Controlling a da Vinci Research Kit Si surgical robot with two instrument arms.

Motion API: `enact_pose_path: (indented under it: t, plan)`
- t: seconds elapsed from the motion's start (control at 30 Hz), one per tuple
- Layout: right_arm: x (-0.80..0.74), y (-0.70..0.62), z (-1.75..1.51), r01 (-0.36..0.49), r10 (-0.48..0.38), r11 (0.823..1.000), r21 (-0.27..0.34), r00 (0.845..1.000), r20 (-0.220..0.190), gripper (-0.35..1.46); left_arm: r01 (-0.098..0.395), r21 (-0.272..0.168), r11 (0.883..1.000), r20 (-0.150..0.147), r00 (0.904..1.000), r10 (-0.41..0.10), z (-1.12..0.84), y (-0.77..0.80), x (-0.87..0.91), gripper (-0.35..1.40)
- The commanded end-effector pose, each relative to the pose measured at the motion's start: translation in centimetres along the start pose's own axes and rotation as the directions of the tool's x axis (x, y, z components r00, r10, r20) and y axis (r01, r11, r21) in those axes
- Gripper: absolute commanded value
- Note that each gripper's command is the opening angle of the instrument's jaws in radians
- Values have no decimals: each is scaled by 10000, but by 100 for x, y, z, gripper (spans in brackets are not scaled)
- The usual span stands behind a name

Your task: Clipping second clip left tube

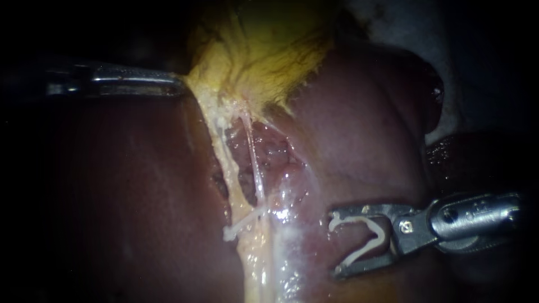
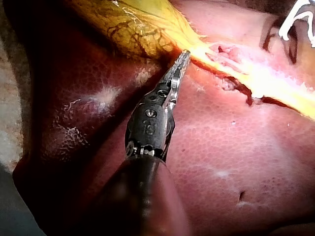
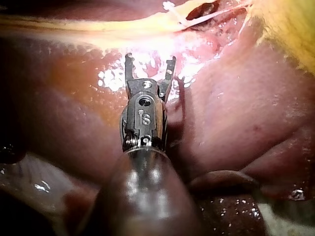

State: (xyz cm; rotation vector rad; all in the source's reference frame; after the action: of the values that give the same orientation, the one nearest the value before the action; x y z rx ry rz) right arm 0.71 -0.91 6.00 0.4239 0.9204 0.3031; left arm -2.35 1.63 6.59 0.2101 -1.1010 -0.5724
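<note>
Left tool (image 1: 178, 85) grips gallbladder (image 1: 264, 50); right tool's (image 1: 334, 245) jaws hold a clip (image 1: 386, 237).

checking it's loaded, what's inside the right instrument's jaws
An open white clip sits between the right instrument's jaws. Nothing else is inside; liver shows behind. Tissue under the lower jaw is covered.

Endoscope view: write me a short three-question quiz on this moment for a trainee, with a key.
1. True or false: the right instrument has its jaws around the thin tube.
2. What does the left instrument grip? A a swab; B the gallbladder; C the thin tube.
3. What white thing sits at the thin tube's lower end?
Key: 1 false: they hold a loaded clip, apart from the tube. 2 B. 3 a placed clip.
</note>
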Motion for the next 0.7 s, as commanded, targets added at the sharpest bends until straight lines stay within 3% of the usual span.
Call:
enact_pose_path:
  t: [0.03, 0.2, 0.37, 0.6, 0.7]
  plan:
    - [0, 0, 0, -4, 4, 10000, -3, 10000, 0, 59, -43, -22, 10000, 34, 10000, 43, -2, 0, -2, -35]
    - [2, 3, 2, -32, 32, 10000, 68, 10000, 9, 59, -39, -68, 10000, 58, 10000, 39, -3, -1, -2, -35]
    - [14, 20, 10, 15, -25, 9930, 1183, 10000, 83, 58, -43, -70, 10000, 58, 10000, 44, -2, -1, -1, -35]
    - [24, 36, 25, 178, -164, 9827, 1846, 9998, -92, 56, -44, -70, 10000, 59, 10000, 44, -2, -1, -1, -35]
    - [31, 42, 33, -126, 196, 9774, 2112, 9993, -309, 56, -44, -70, 10000, 59, 10000, 44, -2, -1, -1, -35]
